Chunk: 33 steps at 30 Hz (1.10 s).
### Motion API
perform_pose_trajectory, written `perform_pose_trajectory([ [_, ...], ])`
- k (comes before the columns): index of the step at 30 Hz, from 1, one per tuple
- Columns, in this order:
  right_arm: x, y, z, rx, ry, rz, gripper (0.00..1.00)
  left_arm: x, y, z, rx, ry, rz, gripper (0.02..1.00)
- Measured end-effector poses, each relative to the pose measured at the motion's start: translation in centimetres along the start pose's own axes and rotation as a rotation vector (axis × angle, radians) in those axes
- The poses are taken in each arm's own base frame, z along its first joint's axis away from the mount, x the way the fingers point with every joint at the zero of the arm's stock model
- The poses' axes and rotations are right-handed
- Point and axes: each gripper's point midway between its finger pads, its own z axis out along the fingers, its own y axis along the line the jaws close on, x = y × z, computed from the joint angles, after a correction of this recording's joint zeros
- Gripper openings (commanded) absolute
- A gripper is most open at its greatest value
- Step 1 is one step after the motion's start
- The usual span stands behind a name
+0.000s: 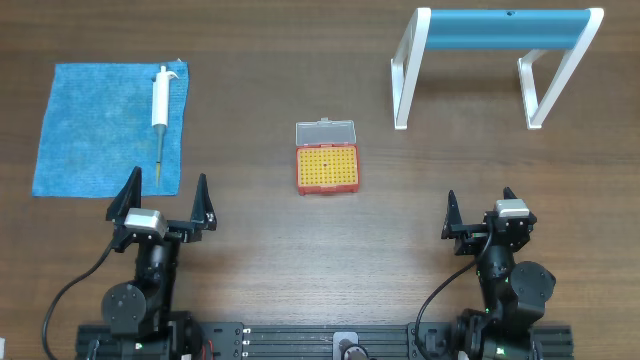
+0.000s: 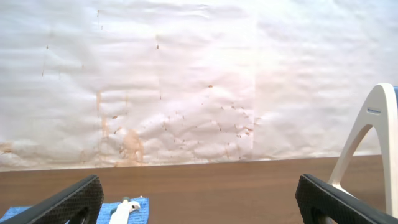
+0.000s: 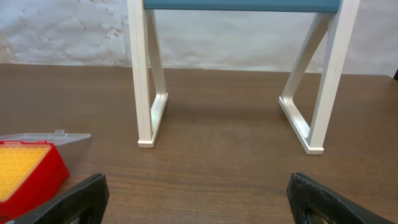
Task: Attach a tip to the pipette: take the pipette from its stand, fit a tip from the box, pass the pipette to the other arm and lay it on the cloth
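One pipette point(image 1: 159, 110) is seen lying flat on the cloth point(image 1: 80, 140), toward the bench's far left corner. Its body is white, with a hooked rest at the head, which points to the far edge. A slim yellowish tip is fitted at the other end, which points to the near edge. It is placed along the cloth's right side, and in the left wrist view its head point(image 2: 122, 211) is seen on the blue cloth point(image 2: 140, 208).

One blue cloth, one box point(image 1: 327, 168) and one stand point(image 1: 500, 30) are counted. The box is set at mid-bench, well apart from the pipette: a red base filled with yellow tips, its clear lid folded back toward the far edge. The stand, with white legs under a blue bar, is set at the far right corner.

Two grippers are counted, both near the near edge. The left gripper point(image 1: 168, 178) is held just beside the cloth's near right corner with its fingers spread wide and nothing between them. The right gripper point(image 1: 480, 195) is likewise spread apart and holds nothing, and is faced toward the stand point(image 3: 149, 93) and the box point(image 3: 25, 168).
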Motion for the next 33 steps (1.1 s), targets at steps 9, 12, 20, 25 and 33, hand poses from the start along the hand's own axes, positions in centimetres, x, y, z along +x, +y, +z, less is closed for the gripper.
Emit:
perform_pose_trajectory([
  [9, 0.0, 0.0, 0.0, 0.000, 0.000, 0.000, 0.932, 5.5, 0.4, -0.6, -0.025, 0.226, -0.033, 0.996],
  [12, 0.0, 0.0, 0.0, 0.000, 0.000, 0.000, 0.932, 7.2, 0.5, -1.1, -0.030, 0.297, -0.043, 0.996],
  [20, 0.0, 0.0, 0.0, 0.000, 0.000, 0.000, 0.932, 7.3, 0.5, -1.1, -0.033, 0.298, -0.043, 0.996],
  [25, 0.0, 0.0, 0.0, 0.000, 0.000, 0.000, 0.932, 7.3, 0.5, -1.1, -0.033, 0.298, -0.043, 0.998],
  [33, 0.0, 0.0, 0.0, 0.000, 0.000, 0.000, 0.932, 7.3, 0.5, -1.1, -0.033, 0.298, -0.043, 0.996],
])
